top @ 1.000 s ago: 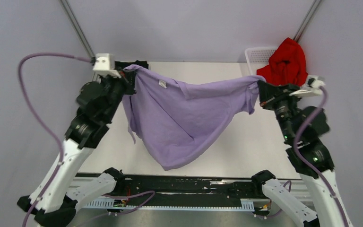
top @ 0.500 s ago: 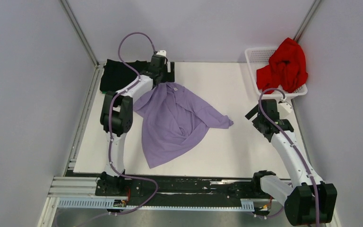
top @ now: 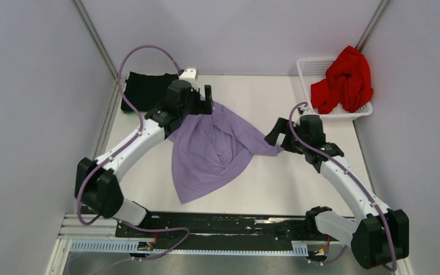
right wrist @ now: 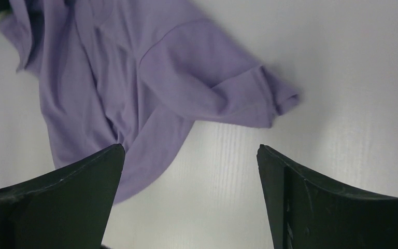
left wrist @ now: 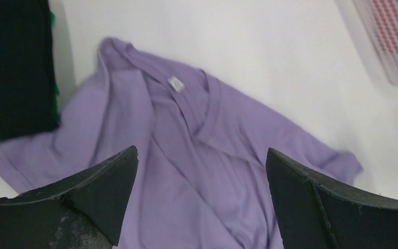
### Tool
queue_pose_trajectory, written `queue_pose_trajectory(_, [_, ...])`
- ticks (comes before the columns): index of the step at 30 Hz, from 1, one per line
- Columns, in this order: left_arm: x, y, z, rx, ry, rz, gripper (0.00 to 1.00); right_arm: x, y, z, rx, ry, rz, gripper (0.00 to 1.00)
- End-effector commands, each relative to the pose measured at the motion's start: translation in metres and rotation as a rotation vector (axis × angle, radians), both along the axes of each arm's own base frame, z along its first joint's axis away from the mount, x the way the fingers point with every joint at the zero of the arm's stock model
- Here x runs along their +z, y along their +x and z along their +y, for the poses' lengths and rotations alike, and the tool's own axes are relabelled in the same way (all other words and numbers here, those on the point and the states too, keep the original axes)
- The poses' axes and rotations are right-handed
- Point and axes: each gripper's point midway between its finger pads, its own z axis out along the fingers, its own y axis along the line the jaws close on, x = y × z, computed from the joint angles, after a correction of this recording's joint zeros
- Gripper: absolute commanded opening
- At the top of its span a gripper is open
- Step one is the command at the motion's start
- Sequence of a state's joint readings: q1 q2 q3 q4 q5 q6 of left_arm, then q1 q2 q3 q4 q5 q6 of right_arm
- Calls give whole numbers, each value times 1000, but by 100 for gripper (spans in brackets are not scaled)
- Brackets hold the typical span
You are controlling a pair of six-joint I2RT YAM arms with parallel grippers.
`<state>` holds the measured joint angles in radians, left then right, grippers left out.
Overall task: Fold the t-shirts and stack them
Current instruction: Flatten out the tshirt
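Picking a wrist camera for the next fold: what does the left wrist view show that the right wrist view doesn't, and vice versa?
Left wrist only: the neck label, a corner of the white basket, much of the black t-shirt. Right wrist only: the lower edge of the lavender t-shirt. Both: that shirt crumpled on the table, its sleeve end, and open jaws, on the left gripper and right gripper alike.

top view looks down; close wrist views share lavender shirt [top: 212, 150].
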<state>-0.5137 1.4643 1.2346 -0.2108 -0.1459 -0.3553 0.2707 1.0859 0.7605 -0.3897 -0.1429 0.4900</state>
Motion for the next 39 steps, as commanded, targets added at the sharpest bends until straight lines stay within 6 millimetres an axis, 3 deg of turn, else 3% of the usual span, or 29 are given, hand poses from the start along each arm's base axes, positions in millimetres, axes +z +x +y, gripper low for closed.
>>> queue_pose_trajectory(1, [-35, -66, -14, -57, -155, 103, 100, 2, 4, 70, 326, -15, -46, 100])
queue_pose_trajectory(4, [-76, -106, -18, -95, -227, 207, 100, -12, 16, 101, 385, -37, 3, 100])
queue_pose_trajectory(7, [-109, -131, -17, -95, -277, 301, 100, -37, 38, 113, 402, -258, -37, 100])
queue_pose_trajectory(10, [-141, -150, -13, -76, -318, 370, 100, -58, 63, 107, 442, -521, -96, 100])
queue_pose_trajectory(13, [-162, -157, -5, -40, -308, 403, 100, -77, 76, 96, 433, -647, -59, 100])
queue_pose_trajectory(18, [-195, -159, 27, 133, -212, 442, 100, -105, 92, 75, 410, -788, 0, 100])
queue_pose_trajectory(23, [-205, -156, 64, 322, -131, 415, 100, -102, 115, 46, 213, -839, 17, 100])
queue_pose_trajectory(29, [-209, -149, 78, 404, -82, 421, 100, -87, 122, 14, 28, -667, 54, 100])
queue_pose_trajectory(39, [-220, -140, 97, 479, -58, 474, 100, -92, 111, -90, -355, -443, 257, 96])
